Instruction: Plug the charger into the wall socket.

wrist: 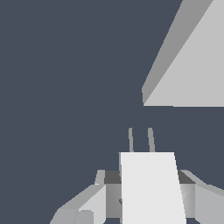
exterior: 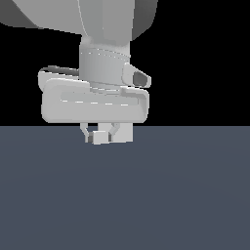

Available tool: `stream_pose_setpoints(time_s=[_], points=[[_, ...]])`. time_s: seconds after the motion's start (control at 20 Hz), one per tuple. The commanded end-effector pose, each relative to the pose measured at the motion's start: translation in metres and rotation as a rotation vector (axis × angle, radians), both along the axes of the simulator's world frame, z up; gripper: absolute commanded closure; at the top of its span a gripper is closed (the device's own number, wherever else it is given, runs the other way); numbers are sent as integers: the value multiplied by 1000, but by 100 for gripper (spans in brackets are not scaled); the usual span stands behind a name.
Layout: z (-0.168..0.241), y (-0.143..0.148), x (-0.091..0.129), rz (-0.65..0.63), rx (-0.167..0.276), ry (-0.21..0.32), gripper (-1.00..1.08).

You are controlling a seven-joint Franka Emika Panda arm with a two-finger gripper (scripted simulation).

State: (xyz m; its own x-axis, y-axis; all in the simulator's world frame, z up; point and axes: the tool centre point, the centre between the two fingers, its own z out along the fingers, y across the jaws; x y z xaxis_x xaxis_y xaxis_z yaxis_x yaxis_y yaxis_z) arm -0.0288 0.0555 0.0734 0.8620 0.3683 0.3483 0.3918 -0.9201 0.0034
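Charger [wrist: 151,188], prongs forward, clamped between the gripper [exterior: 100,136] fingers above the floor [exterior: 125,195]; socket [wrist: 192,65] ahead, seemingly off-axis: prongs wanted squaring to holes before advancing.

Whites and greys on plain slate blue

The small box-shaped charger [wrist: 151,188] is plain white, with two thin grey prongs at its end; the flat square wall socket [wrist: 192,70] is pale grey-white on its face and darker grey along its edge. The pincer [exterior: 101,136] and the arm above it are light grey with a dark grey patch, the table [exterior: 125,195] is an unpatterned slate blue, and the backdrop behind is black.
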Motion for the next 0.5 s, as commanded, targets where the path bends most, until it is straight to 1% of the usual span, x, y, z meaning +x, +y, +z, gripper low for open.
stream_pose_setpoints(time_s=[0.0, 0.25, 0.45], points=[[7, -15, 4, -3, 0, 0, 108], [18, -38, 11, -10, 2, 1, 108], [23, -50, 15, -13, 2, 1, 108]])
